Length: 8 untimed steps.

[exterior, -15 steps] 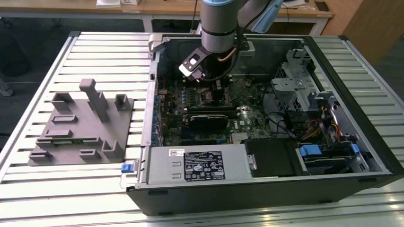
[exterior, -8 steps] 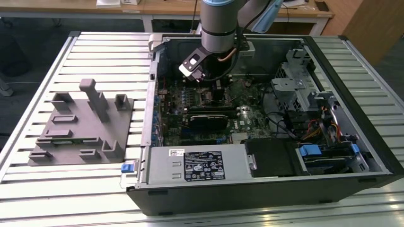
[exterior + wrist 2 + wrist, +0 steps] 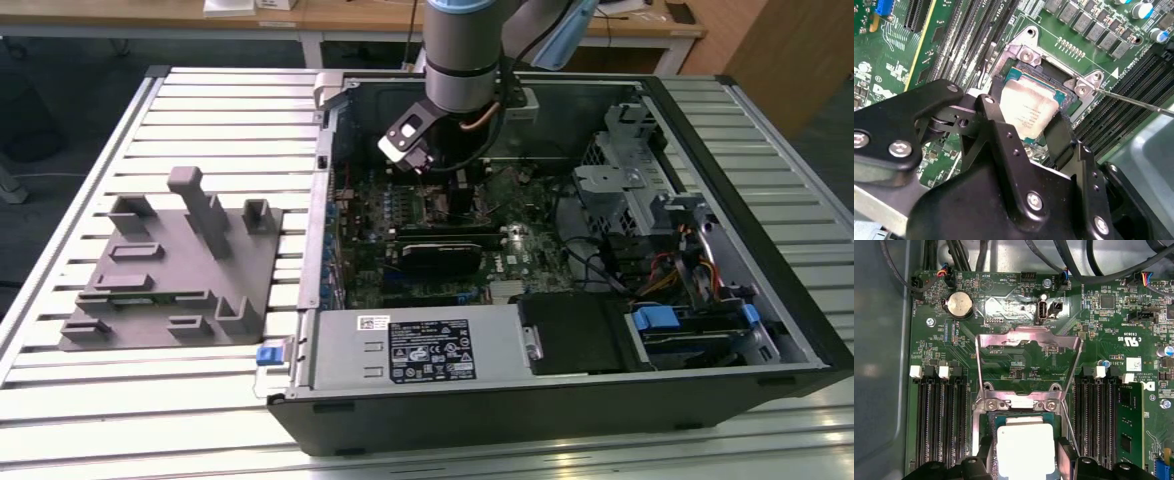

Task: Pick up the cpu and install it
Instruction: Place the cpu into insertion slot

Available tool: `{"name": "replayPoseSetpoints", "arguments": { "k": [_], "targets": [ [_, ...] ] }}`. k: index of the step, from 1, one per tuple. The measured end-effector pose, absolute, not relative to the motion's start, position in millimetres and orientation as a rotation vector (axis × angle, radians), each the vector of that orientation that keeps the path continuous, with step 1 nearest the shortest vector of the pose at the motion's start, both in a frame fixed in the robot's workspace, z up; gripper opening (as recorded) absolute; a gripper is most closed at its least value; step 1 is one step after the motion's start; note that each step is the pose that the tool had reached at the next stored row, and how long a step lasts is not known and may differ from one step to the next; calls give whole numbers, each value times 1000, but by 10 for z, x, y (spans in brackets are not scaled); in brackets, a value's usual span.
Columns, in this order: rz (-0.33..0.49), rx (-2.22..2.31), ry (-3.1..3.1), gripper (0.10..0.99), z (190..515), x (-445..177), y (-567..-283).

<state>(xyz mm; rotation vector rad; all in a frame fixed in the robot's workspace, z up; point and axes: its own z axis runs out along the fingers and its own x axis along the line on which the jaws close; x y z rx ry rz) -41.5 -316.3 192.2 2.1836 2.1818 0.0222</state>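
The cpu [image 3: 1025, 450] is a small flat square. Its top is pale silver-white, and a thin green rim shows around it. There are a few lines of tiny dark print on the top.

The gripper [image 3: 1026, 120] is open around it. The two black fingers [image 3: 1058, 135] are on two opposite sides of the cpu. The cpu is right at the socket [image 3: 1051, 82], in the middle of the green board [image 3: 1004, 285], with rows of long black slots [image 3: 936, 415] on both sides. I cannot tell if it sits all the way down in the socket. The shiny metal flap [image 3: 1029, 335] of the socket is flipped open.

The green board has small white print on it. A metal box [image 3: 414, 350] in the computer case [image 3: 534, 425] has a white label with black print.

The arm [image 3: 461, 50] reaches down into the open case. The case lies flat on a desk [image 3: 160, 400] made of pale metal slats, toward the desk's edge on the exterior view's right. A grey fixture [image 3: 160, 280] sits near the desk's edge on the exterior view's left, well apart from the cpu. Behind the desk are wooden tables [image 3: 400, 15] and a dark floor [image 3: 80, 60].
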Motion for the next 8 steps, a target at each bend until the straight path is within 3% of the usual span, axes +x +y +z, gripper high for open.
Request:
{"name": "replayPoseSetpoints", "arguments": {
  "k": [8],
  "targets": [
    [28, 2186, 2185, 604, 1929, -432, -3163]
  ]
}}
